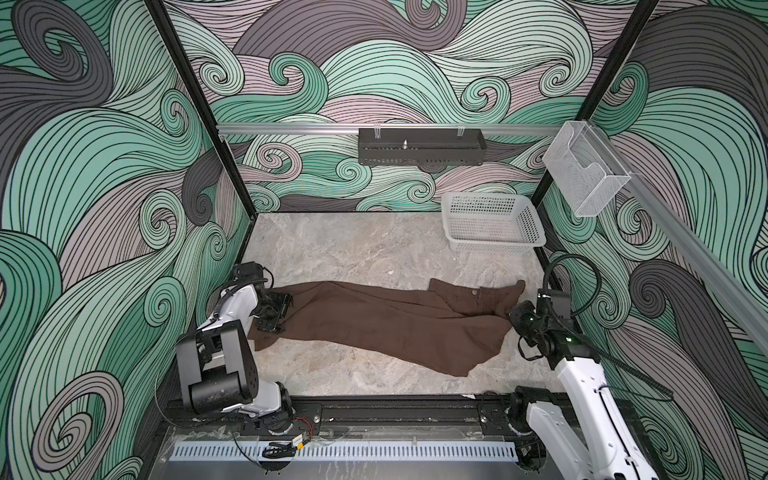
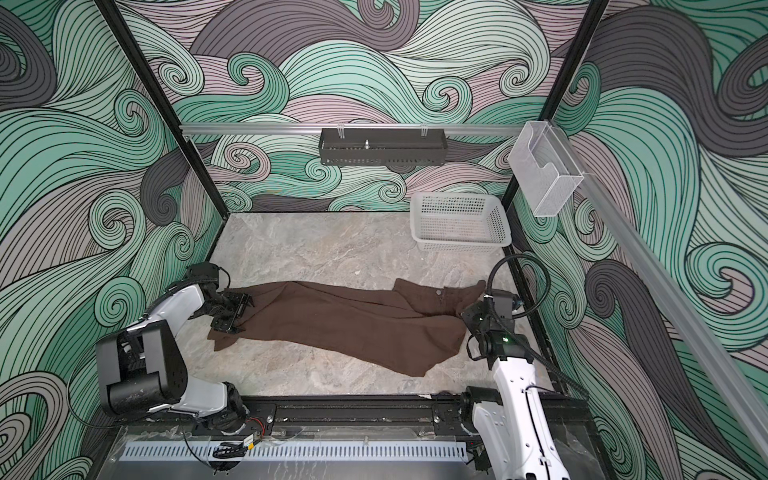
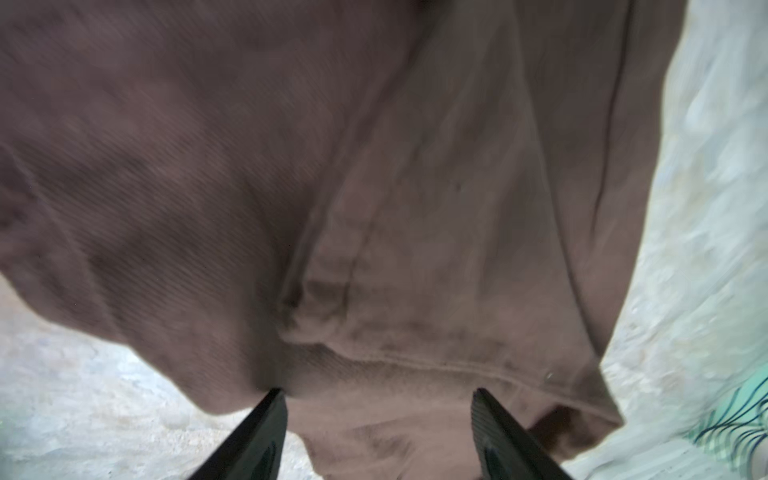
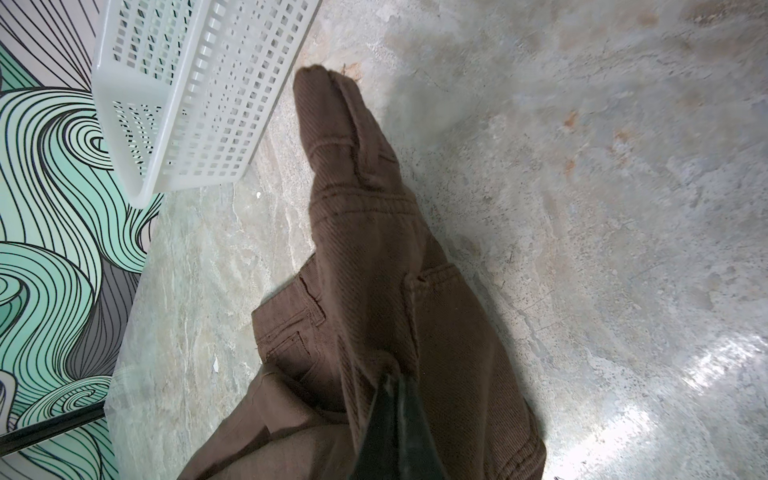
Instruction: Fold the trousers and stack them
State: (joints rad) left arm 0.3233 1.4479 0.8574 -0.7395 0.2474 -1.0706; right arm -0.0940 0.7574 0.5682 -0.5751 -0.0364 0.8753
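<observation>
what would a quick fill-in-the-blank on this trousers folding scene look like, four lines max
1. The trousers on the table are dark ____ in colour.
2. The right gripper is ____ on their waist end.
3. The left gripper has its jaws ____ at the leg hems.
4. The mesh basket in the far corner is ____ in colour.

Missing words: brown; shut; open; white.

Left arm folded back on itself, left gripper (image 1: 276, 312) low with jaws spread apart; right arm reaching forward, wrist bent down, right gripper (image 4: 392, 386) pinched tight on the trousers (image 4: 374, 249).
</observation>
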